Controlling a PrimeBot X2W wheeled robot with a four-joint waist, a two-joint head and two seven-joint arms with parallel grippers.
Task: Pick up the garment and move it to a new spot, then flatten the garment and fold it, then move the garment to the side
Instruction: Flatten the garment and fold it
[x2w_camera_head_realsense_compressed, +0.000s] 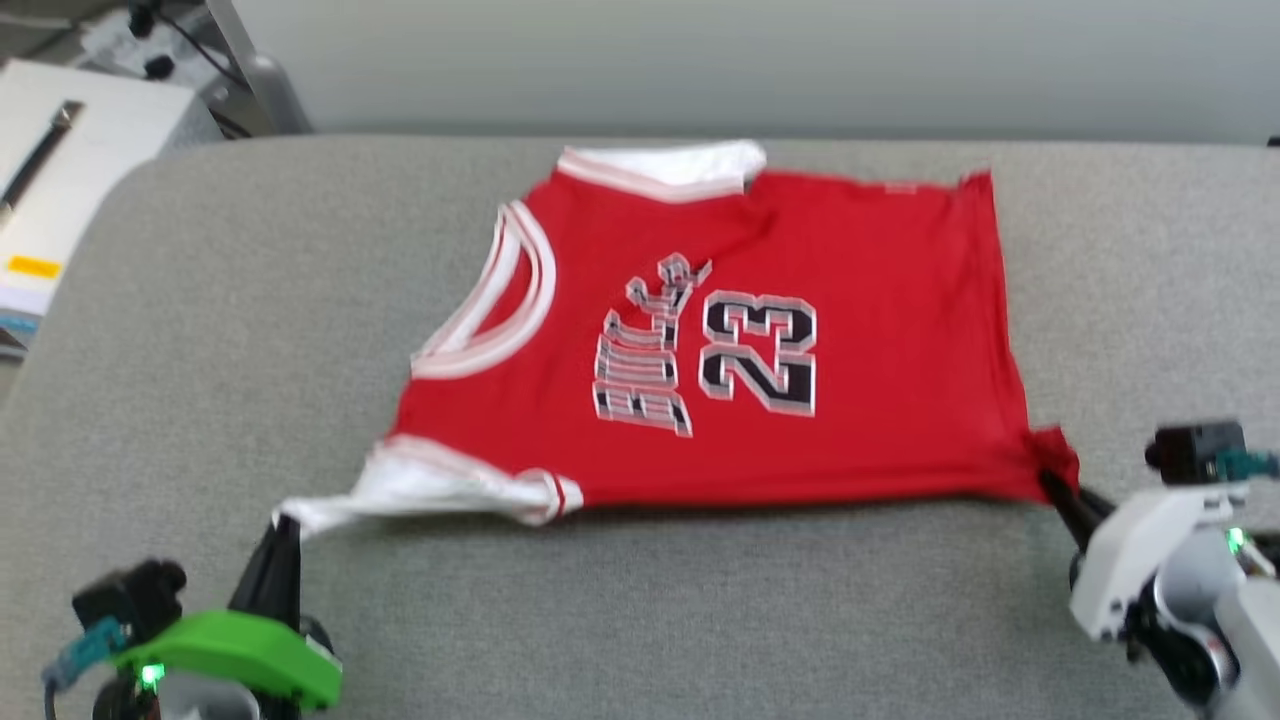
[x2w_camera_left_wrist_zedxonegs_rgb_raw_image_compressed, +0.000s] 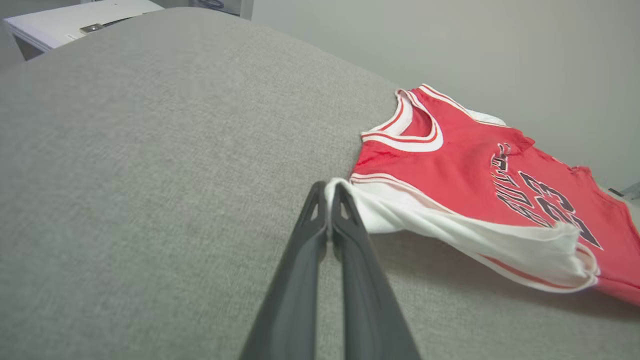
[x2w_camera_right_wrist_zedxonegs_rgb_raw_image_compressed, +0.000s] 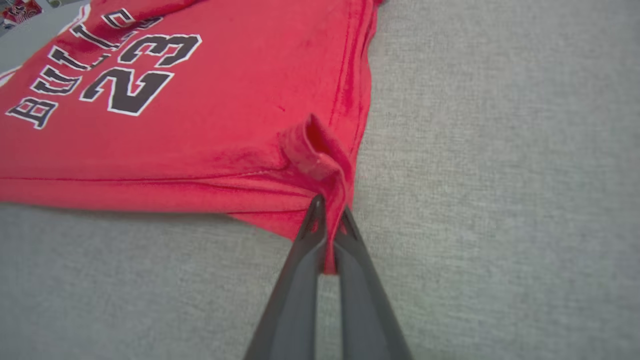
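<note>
My left gripper (x2w_camera_left_wrist_zedxonegs_rgb_raw_image_compressed: 327, 192) is pinching the tip of one white sleeve (x2w_camera_left_wrist_zedxonegs_rgb_raw_image_compressed: 450, 225), its two fingers pressing together on the cloth. My right gripper (x2w_camera_right_wrist_zedxonegs_rgb_raw_image_compressed: 330, 212) is clamping the near red hem corner (x2w_camera_right_wrist_zedxonegs_rgb_raw_image_compressed: 320, 165) the same way. Between them, one garment (x2w_camera_head_realsense_compressed: 800, 300) is lying spread face up on the grey table (x2w_camera_head_realsense_compressed: 200, 350), with its second sleeve (x2w_camera_head_realsense_compressed: 680, 165) resting at the far edge.

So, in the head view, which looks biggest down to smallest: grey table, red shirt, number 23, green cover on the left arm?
1. grey table
2. red shirt
3. number 23 and green cover look about alike; the cover sits nearer the camera, so I won't rank them.
</note>
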